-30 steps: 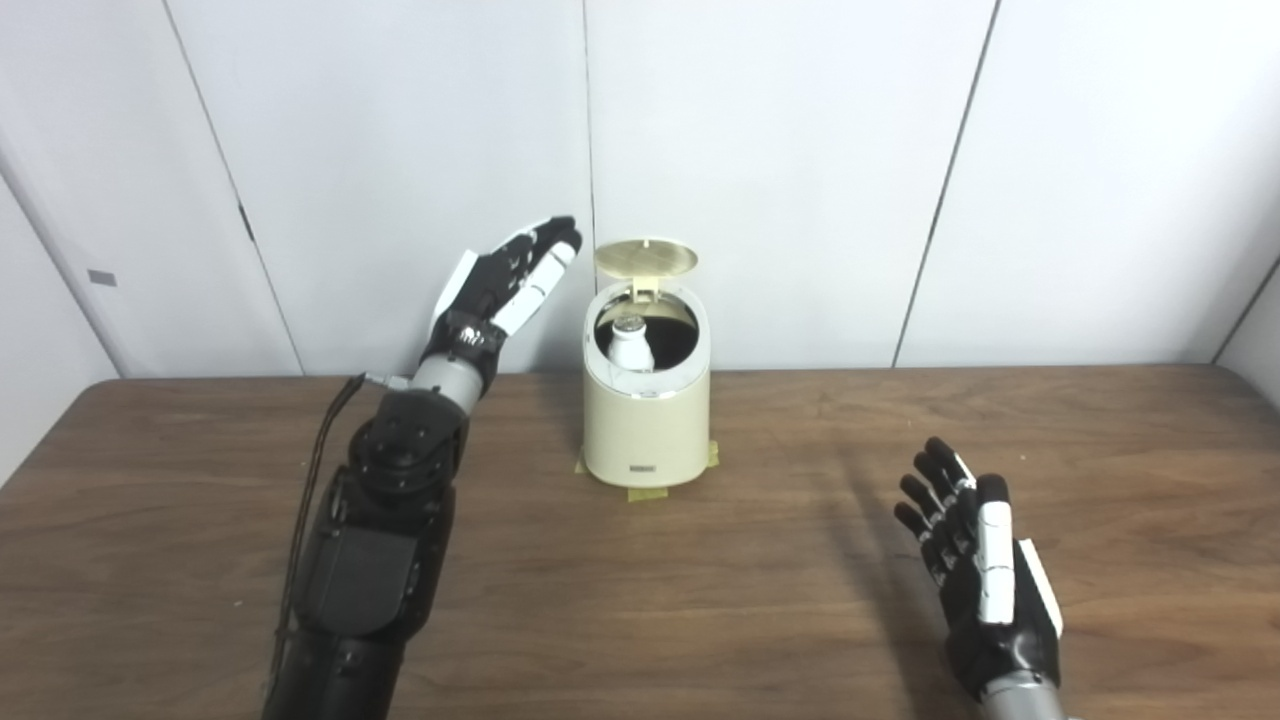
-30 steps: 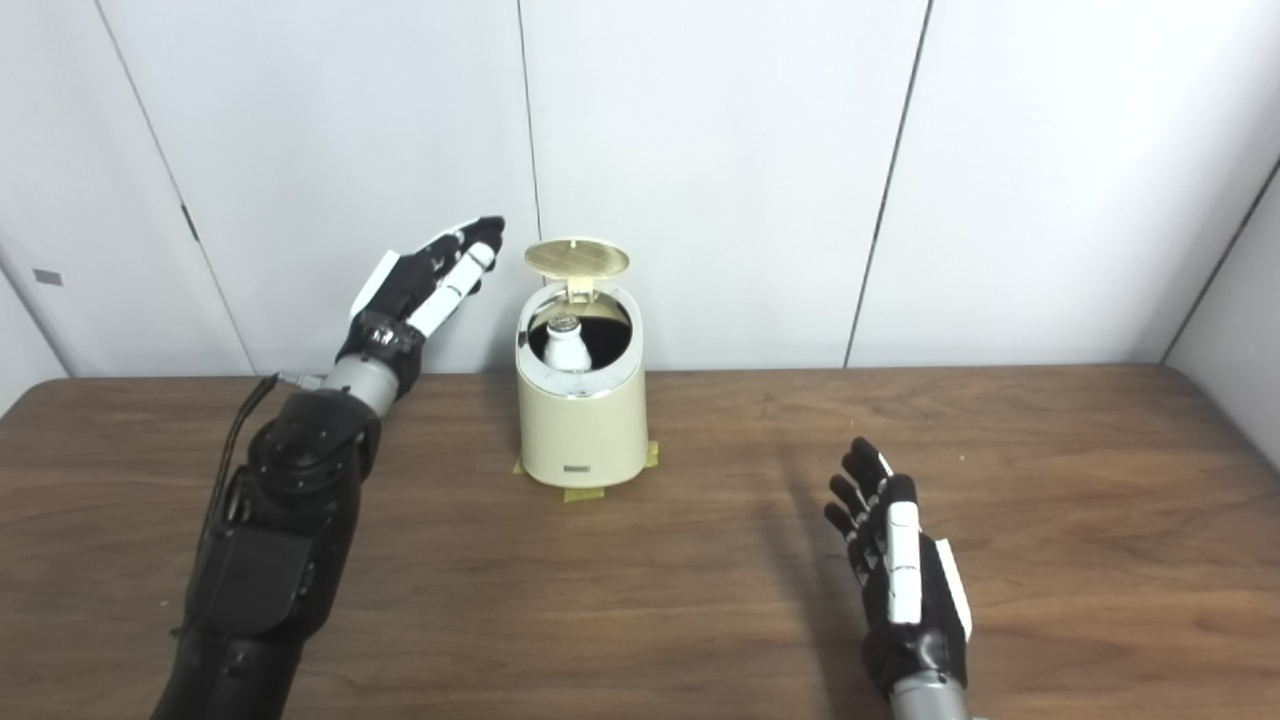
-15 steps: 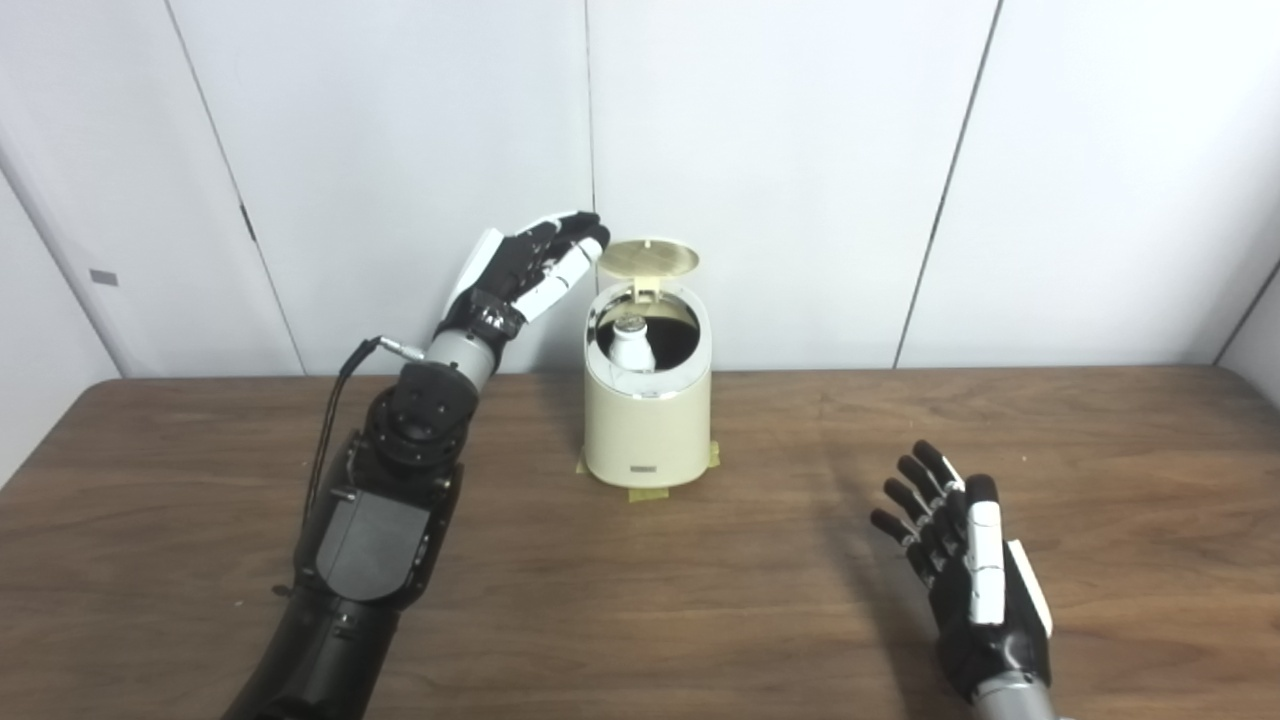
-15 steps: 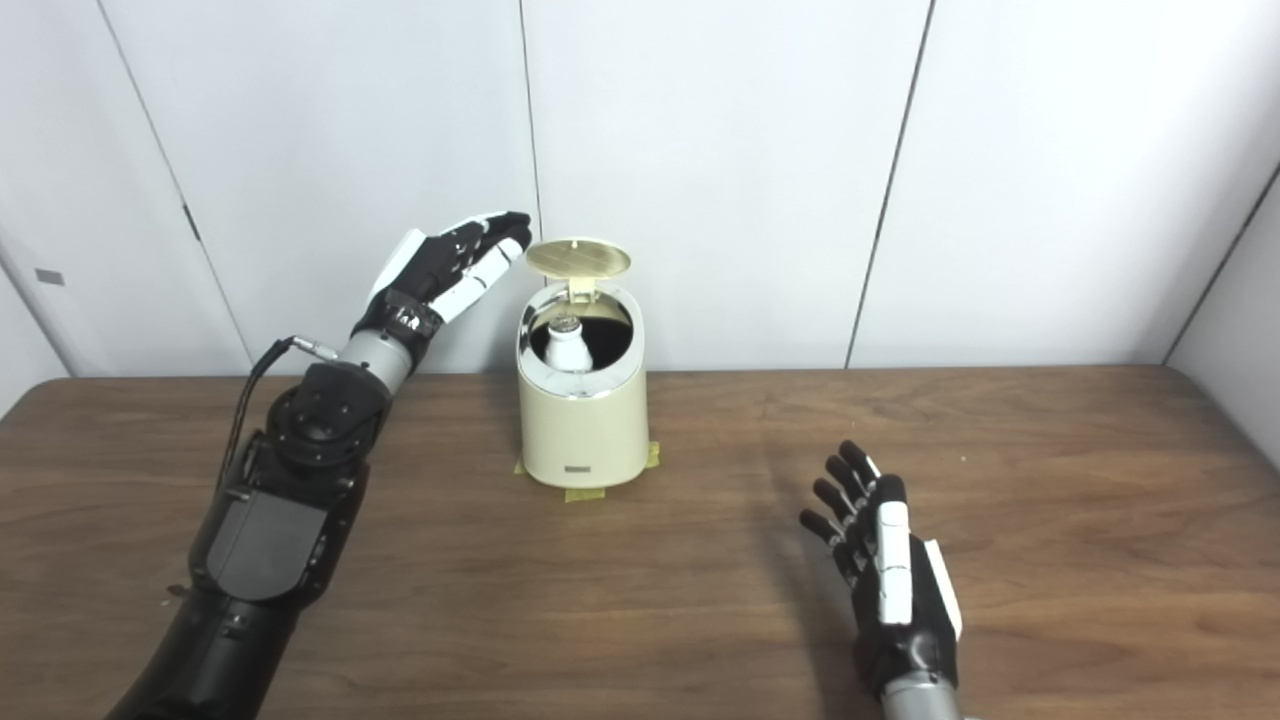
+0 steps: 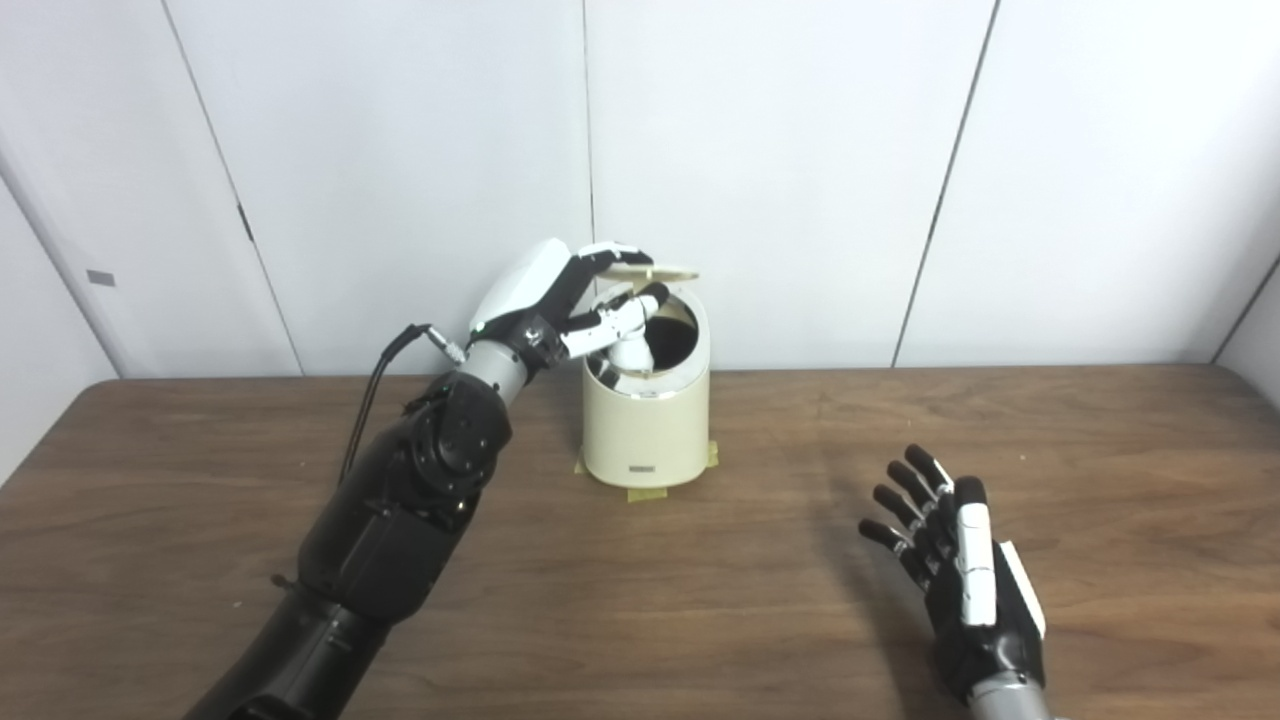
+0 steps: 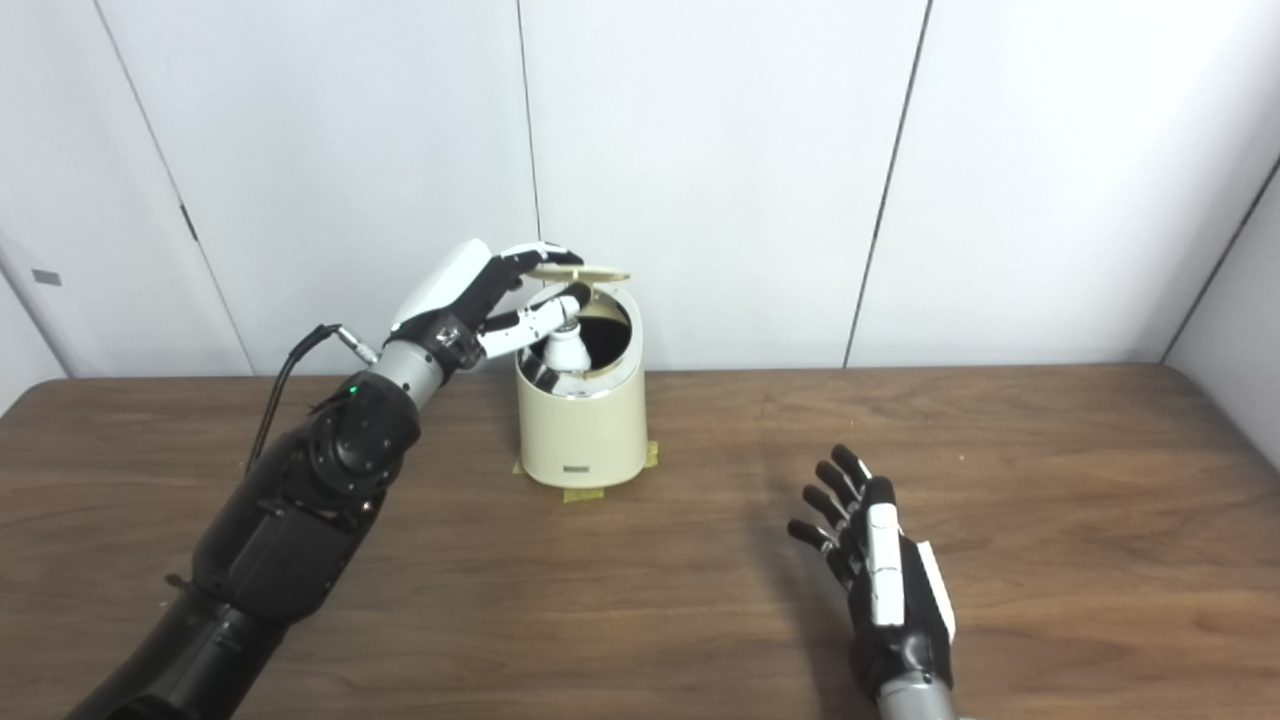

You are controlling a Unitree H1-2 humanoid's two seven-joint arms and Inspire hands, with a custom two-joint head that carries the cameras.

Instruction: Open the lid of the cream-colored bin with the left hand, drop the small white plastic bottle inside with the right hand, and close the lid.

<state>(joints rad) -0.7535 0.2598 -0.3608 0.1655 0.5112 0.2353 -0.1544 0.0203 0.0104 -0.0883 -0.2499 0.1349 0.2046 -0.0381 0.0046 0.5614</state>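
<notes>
**Left hand at the lid, bottle inside the bin**

Far left: pale wall panels behind, brown wood-grain table below. Black left arm rising from the bottom edge, slanting up and to the right toward the bin, with a thin black cable looping off near the wrist.

Left hand at the bin's top, left side: fingers laid over the upper face of the lid, thumb stretched out lower down, across the mouth and near the bottle cap. Nothing gripped; fingers and thumb spread apart, resting on the lid rather than clamped round it. Lid tipped nearly flat above the opening, hinged at the back, mouth not yet covered.

Centre: cream-colored bin upright on the table, close to the wall, strips of yellowish tape showing at its foot. Small white plastic bottle standing inside, cap up, partly hidden by the thumb; dark interior visible to its right.

Right: right hand well apart from the bin, low over the near table, fingers straight and fanned out, empty, with a shadow beside it on the wood.
</notes>
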